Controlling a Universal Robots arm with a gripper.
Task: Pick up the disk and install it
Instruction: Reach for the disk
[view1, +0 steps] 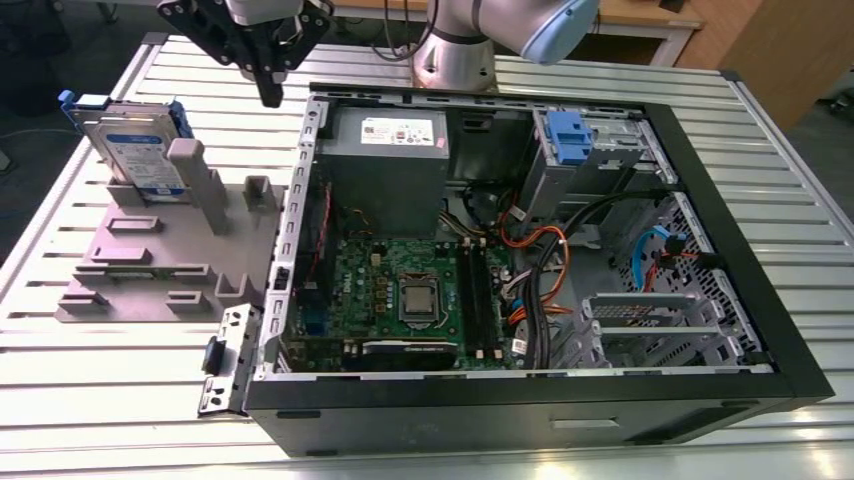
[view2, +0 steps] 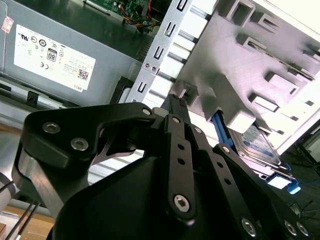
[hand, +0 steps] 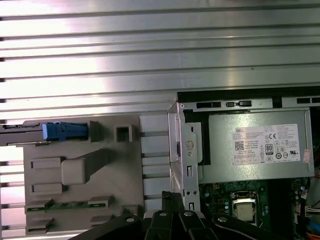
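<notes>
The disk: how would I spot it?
At the exterior view's left of the open computer case lies a grey fixture. The disk stands on edge at its far corner: silver with a blue frame and label, unlike the plain grey posts beside it.

Little print here is legible. A white sticker (view1: 404, 130) (view2: 54, 57) (hand: 267, 145) sits on the grey power supply box (view1: 387, 165). In both wrist views it carries blocks of small black text, a square matrix code, a boxed badge and a row of round and square compliance marks. A small red-and-white tag (view2: 6, 23) sits at the box's corner, its print too small to make out. The disk (view1: 134, 140) carries a white-and-blue label (view1: 143, 155). Lines of print show on it in the exterior view, none legible.
</notes>
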